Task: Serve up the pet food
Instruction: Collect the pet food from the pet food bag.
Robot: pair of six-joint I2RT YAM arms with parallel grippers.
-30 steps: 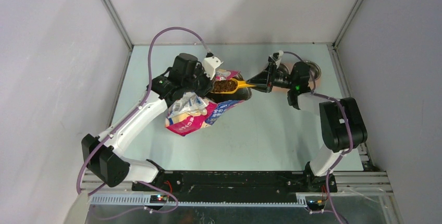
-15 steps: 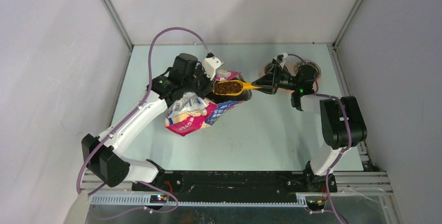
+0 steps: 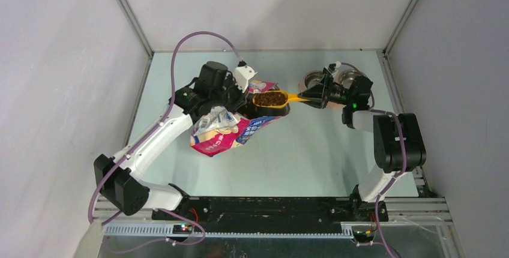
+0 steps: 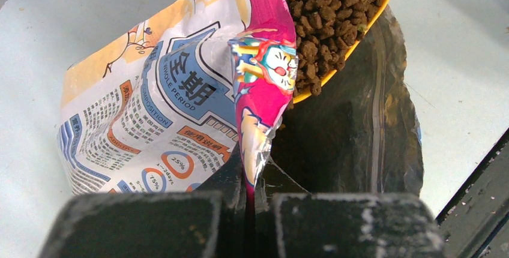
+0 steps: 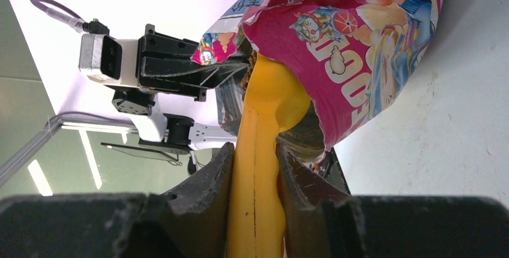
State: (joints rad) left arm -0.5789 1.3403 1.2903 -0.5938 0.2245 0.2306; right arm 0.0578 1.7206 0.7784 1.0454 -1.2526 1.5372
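The pet food (image 3: 273,98) is a heap of dark brown kibble filling a yellow scoop (image 3: 287,98), which hangs in the mouth of the pink-and-blue bag (image 3: 225,129). It also shows in the left wrist view (image 4: 327,15), heaped in the scoop (image 4: 351,48). My right gripper (image 3: 315,95) is shut on the scoop's handle (image 5: 258,174). My left gripper (image 4: 249,201) is shut on the bag's pink rim (image 4: 255,120), holding the mouth open. The bag's dark inside (image 4: 348,144) shows below the scoop.
Two metal bowls (image 3: 312,79) (image 3: 348,78) stand at the back right, partly behind my right wrist. The bag lies left of centre on the pale green table (image 3: 312,156). Grey walls enclose the table on three sides.
My right gripper has drawn the loaded scoop to the right, still within the bag's mouth. The left gripper and the bag have stayed put.
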